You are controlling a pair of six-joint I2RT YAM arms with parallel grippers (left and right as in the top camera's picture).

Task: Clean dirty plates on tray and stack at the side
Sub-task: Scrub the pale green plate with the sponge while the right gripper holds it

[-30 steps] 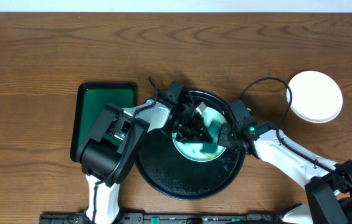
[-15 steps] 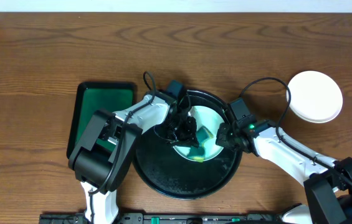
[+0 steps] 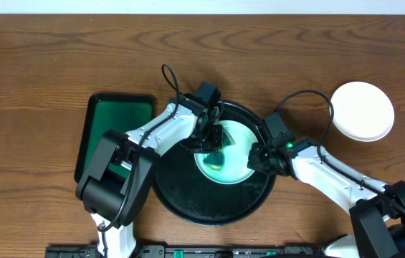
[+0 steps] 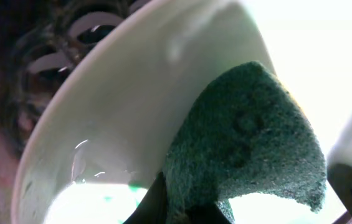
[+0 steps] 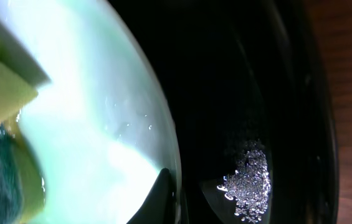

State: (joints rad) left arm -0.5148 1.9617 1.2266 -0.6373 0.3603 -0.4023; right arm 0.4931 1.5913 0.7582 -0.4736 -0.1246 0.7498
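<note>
A pale mint plate (image 3: 232, 149) stands tilted over the black tray (image 3: 188, 193). My right gripper (image 3: 254, 156) is shut on the plate's right rim; in the right wrist view one finger (image 5: 160, 199) lies on the plate's (image 5: 101, 124) inner face. My left gripper (image 3: 211, 136) is shut on a green-and-yellow sponge (image 3: 218, 152) pressed on the plate's face. In the left wrist view the sponge (image 4: 244, 149) lies against the plate (image 4: 132, 93). A white plate (image 3: 362, 111) lies on the bare wood at the right. No third plate shows.
A green rectangular tray (image 3: 112, 129) lies left of the black tray, under my left arm. A patch of foam (image 5: 250, 180) sits on the black tray's floor (image 5: 238, 74). The right arm's cable loops over the wood between the tray and the white plate.
My left gripper has moved the sponge toward the plate's far side. The plate has barely moved, still held by my right gripper.
</note>
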